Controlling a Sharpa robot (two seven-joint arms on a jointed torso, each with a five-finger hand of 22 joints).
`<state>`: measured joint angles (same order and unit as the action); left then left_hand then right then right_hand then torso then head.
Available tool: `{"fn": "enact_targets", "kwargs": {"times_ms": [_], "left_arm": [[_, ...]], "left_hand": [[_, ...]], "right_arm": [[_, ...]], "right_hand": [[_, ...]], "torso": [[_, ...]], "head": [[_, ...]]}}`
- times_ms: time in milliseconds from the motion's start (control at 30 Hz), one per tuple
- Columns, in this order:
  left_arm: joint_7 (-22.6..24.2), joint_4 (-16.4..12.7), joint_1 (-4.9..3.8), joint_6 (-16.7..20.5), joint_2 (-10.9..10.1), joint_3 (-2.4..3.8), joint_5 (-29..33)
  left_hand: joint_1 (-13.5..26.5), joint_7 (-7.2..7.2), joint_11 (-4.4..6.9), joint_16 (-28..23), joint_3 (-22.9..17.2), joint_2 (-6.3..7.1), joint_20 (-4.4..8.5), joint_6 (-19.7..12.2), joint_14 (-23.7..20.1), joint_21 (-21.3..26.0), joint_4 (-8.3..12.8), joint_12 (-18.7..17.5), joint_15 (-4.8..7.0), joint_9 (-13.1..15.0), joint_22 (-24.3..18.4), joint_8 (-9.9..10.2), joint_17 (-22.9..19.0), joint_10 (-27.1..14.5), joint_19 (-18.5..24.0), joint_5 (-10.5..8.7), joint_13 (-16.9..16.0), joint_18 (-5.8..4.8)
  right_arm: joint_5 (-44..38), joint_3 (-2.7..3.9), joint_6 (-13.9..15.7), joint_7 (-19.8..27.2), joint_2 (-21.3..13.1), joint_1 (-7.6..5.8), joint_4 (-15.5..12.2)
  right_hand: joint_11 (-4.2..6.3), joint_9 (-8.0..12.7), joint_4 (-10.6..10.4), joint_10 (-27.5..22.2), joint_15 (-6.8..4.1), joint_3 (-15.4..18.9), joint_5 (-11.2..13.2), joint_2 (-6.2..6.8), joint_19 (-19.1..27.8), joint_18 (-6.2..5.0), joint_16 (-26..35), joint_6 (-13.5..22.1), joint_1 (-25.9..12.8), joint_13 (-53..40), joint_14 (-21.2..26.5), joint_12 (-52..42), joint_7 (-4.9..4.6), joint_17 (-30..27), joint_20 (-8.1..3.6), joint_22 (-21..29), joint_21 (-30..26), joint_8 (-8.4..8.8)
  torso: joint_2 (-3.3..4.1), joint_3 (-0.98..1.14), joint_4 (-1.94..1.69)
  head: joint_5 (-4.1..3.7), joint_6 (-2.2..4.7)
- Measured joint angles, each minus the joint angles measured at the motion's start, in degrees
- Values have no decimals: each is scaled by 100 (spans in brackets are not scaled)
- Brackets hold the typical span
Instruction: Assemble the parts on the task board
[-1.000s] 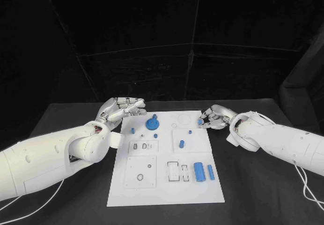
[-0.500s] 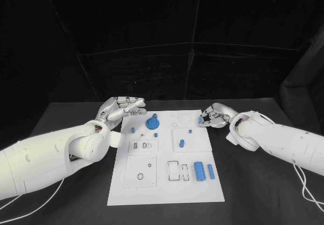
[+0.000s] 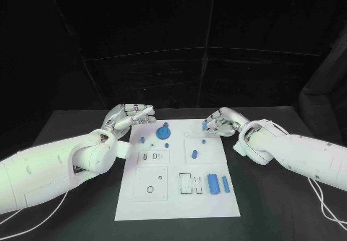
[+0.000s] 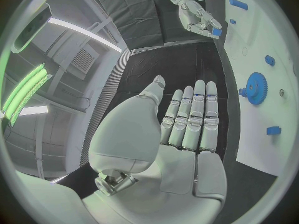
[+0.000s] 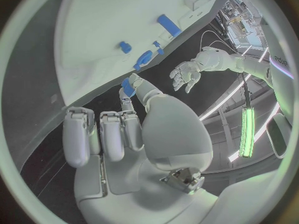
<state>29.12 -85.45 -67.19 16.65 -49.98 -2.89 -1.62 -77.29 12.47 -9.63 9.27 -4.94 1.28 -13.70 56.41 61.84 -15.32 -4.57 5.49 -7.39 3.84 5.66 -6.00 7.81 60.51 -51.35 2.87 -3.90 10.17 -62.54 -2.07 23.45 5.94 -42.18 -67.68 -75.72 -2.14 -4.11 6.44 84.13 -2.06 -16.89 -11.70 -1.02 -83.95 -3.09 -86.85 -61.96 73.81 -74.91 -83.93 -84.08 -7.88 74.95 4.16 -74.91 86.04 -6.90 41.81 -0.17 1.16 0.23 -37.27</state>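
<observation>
The white task board (image 3: 177, 201) lies in the middle of the black table. My right hand (image 3: 220, 123) hovers over the board's far right corner and pinches a small blue part (image 3: 205, 125) between thumb and a finger; the right wrist view shows the part (image 5: 127, 87) at the fingertips. My left hand (image 3: 130, 116) is raised beside the board's far left corner, fingers straight and holding nothing (image 4: 190, 119). A blue gear (image 3: 163, 132) stands on the board near its far edge.
A blue cylinder (image 3: 213, 183) and a slim blue bar (image 3: 226, 185) lie near the board's front right. Small blue pieces (image 3: 195, 154) sit around the board's middle, one (image 3: 142, 139) near the left edge. Black table surrounds the board.
My right hand has moved left, from beside the board's right edge to over its far right corner, still pinching the blue part. The left hand has stayed put.
</observation>
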Motion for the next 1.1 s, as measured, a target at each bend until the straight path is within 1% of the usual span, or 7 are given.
{"fn": "enact_targets", "kwargs": {"times_ms": [200, 333, 600, 633, 800, 933, 1100], "left_arm": [[-3, 54, -3, 0, 10, 0, 0], [-3, 77, -5, 0, 14, 0, 0], [-4, 88, -14, 0, 17, 2, 28], [-4, 89, -14, 1, 17, 2, 35], [-4, 89, -24, 2, 28, 2, 65], [-4, 89, -26, 5, 31, 2, 81], [-3, 90, -30, 10, 36, 2, 94]], "left_hand": [[0, 0, 0, 0, 0, 0, 0, 0, 0, 0, 0, 0, 0, 0, -5, 0, 0, 0, 0, 0, 0, 0], [0, 0, 20, 0, 0, 0, 0, 0, 0, 0, 0, 0, 0, 0, -5, 0, 1, 20, 1, 0, 0, 0], [-22, 0, 21, 0, -16, -22, -1, 0, 13, 0, 15, 0, 13, 0, -4, 0, 5, 21, 1, 0, 0, 0], [-22, 0, 21, 0, -16, -22, -1, 0, 21, 0, 15, 0, 21, 0, -4, 0, 4, 21, 1, 0, 0, 0], [-22, 0, 21, 0, -15, -22, -1, 0, 21, 0, 15, 0, 21, 0, -9, 0, 4, 21, 1, 0, 0, 0], [-22, 0, 3, 0, 1, -22, -22, 0, 21, 0, 32, 0, 21, 0, -9, 0, 4, 38, -19, 0, 0, 0], [-22, 0, 1, 0, 1, -22, -21, 0, 21, 0, 32, 0, 21, 0, -8, 0, 4, 41, -19, 0, 0, -1]], "right_arm": [[-353, 5, 21, -250, 371, -47, -208], [-705, 5, -21, -516, 723, -53, -228], [-1378, -3, -209, -1006, 1236, -45, -218], [-1439, -21, -233, -1048, 1286, -42, -207], [-1710, -176, -378, -1228, 1469, 9, -148], [-1846, -217, -479, -1317, 1580, 35, -104], [-1974, -243, -571, -1393, 1687, 66, -51]], "right_hand": [[0, 0, 3, 0, 0, -4, -9, 1, 0, 0, -22, 0, 0, 0, 0, 0, 0, -1, 0, 0, 0, 0], [0, 0, 3, 0, 0, -4, -2, 2, 0, 0, -22, 0, 0, 0, 0, 0, 0, -1, 0, 0, 0, 0], [-1, 3, 0, 0, 1, -57, 96, 33, 0, -1, -22, 0, -31, 0, 0, 0, 0, -1, 0, 0, 0, 0], [-1, 4, 0, 0, 1, -57, 102, 34, 0, 0, -22, 1, -31, 0, 0, 0, 1, -2, 0, 0, 0, 0], [-1, 7, 14, 0, 1, -71, 126, 64, 0, 0, -22, 2, -61, 0, 0, 23, 2, -2, 0, 0, 0, 0], [-1, 8, 14, 0, 1, -71, 131, 64, 0, -1, -22, 4, -63, 0, 0, 23, 4, -2, 0, 0, 0, 0], [-1, 24, 14, 0, 1, -71, 138, 56, 0, 0, -22, 5, -85, 0, 0, 23, 5, -2, 0, 0, 0, 0]], "torso": [[-39, -24, -16], [-60, -38, -32], [-79, -58, -54], [-80, -59, -54], [-79, -59, -54], [-78, -56, -53], [-76, -50, -48]], "head": [[48, -27], [113, -70], [242, -115], [260, -123], [321, -150], [358, -168], [387, -188]]}}
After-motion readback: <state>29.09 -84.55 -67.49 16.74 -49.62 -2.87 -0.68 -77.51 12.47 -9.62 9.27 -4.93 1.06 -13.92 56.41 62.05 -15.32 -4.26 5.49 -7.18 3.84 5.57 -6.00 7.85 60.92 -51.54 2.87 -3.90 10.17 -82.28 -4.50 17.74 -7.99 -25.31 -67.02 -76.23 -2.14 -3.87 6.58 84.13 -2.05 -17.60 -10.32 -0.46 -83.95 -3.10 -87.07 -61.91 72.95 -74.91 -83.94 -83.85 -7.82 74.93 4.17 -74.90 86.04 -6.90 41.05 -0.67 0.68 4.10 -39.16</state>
